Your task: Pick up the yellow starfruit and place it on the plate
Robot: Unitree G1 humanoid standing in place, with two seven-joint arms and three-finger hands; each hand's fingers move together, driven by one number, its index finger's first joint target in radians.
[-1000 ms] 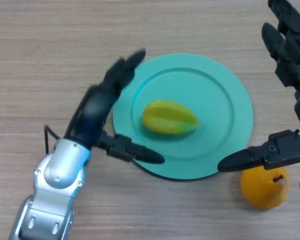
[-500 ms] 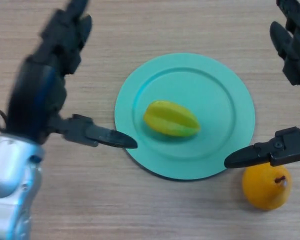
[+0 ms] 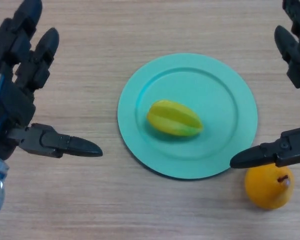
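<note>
The yellow starfruit (image 3: 174, 118) lies on its side in the middle of the teal plate (image 3: 230, 90) at the centre of the table. My left hand (image 3: 17, 95) is open and empty at the left edge, well clear of the plate, its thumb pointing right. My right hand (image 3: 297, 75) is open and empty at the right edge, its thumb reaching to the plate's lower right rim.
An orange fruit with a stem (image 3: 269, 186) sits on the wooden table (image 3: 90, 200) just below my right thumb, near the plate's lower right edge.
My left hand has drawn back from the plate's left rim to the far left and stays open. The starfruit stays on the plate. The right hand has barely moved.
</note>
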